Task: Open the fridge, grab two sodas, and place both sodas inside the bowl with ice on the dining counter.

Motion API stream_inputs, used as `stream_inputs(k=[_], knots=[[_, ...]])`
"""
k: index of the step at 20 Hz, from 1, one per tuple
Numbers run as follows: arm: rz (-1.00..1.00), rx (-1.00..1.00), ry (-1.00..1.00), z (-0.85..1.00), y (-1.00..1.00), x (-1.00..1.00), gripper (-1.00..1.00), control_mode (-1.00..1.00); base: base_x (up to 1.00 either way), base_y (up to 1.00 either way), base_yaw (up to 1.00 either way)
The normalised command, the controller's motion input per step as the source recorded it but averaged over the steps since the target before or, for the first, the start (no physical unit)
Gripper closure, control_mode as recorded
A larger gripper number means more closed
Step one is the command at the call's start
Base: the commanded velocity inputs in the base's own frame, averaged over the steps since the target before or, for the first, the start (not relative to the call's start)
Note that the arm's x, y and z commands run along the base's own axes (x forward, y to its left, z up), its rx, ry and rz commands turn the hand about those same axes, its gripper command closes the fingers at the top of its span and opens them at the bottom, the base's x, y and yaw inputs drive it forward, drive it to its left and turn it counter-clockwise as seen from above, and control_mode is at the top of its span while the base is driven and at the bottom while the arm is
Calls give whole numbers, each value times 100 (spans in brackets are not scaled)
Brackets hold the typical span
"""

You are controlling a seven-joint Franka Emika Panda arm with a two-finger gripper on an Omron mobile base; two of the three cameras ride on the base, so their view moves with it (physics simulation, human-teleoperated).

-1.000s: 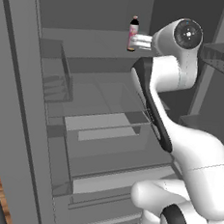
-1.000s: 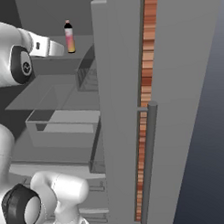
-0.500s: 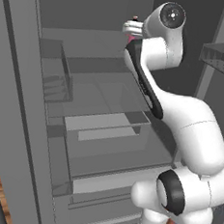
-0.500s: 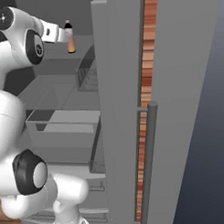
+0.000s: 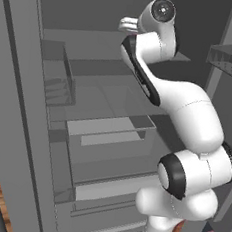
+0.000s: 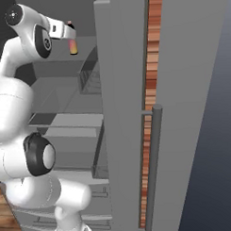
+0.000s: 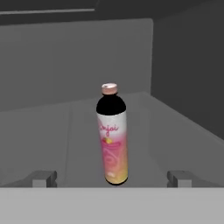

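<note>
one soda bottle (image 7: 113, 135) upright on shelf: pink-orange body, black neck.

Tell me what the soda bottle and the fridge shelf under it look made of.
Soda bottle: probably glossy plastic or glass, dark neck, smooth pink-orange printed label, pinkish cap. Fridge shelf: flat matte grey, no reflections; could be plastic or coated metal, the render leaves it open.
</note>
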Motion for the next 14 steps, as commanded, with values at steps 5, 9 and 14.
stream_inputs(k=[5,9,14], knots=[[0,-3,2,-5,0,34,-100,-100,0,0,0],[0,-2,3,-6,0,31,-100,-100,0,0,0],[0,0,3,-6,0,24,-100,-100,0,0,0]])
